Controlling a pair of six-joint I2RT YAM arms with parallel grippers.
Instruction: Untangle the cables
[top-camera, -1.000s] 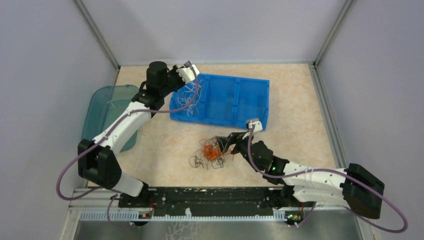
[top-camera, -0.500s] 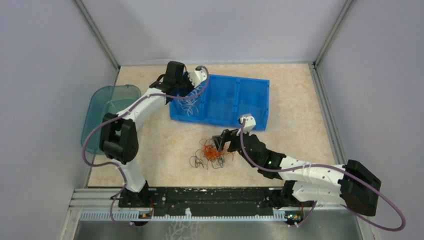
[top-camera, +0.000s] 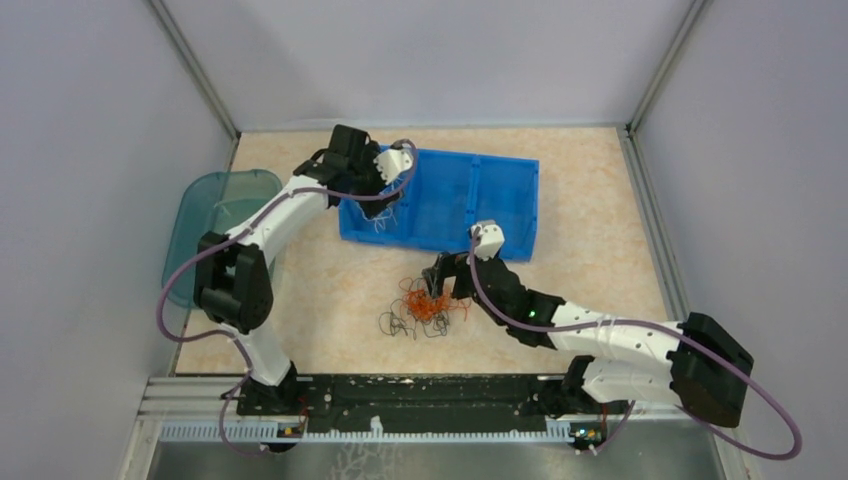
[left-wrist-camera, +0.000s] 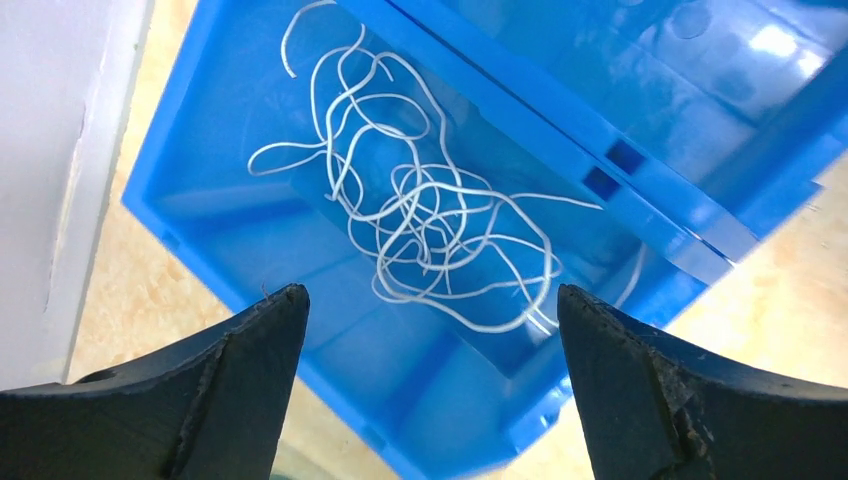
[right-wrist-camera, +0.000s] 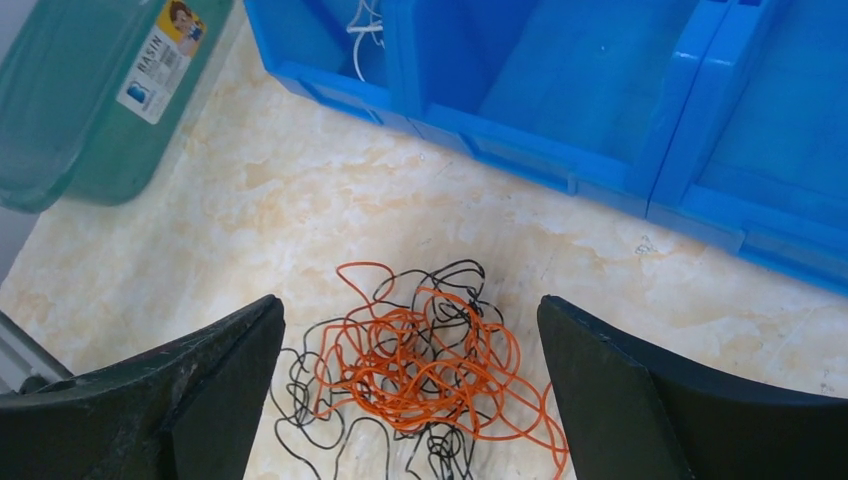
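While the left gripper (left-wrist-camera: 430, 300) hangs over the blue bin (left-wrist-camera: 220, 230) with its jaws spread wide and nothing between them, the right gripper (right-wrist-camera: 410, 305) hovers equally wide above the tabletop (right-wrist-camera: 250, 220), touching nothing. The white cables (left-wrist-camera: 430, 230) lie in a loose curly heap in the bin's left-end compartment. A teal basin (right-wrist-camera: 70, 100) sits at the table's left edge. On the table just in front of the bin, the red-orange cables (right-wrist-camera: 430, 370) are massed in a clump, and the black cables (right-wrist-camera: 298, 388) are tangled through it and straggle out in thin loops.
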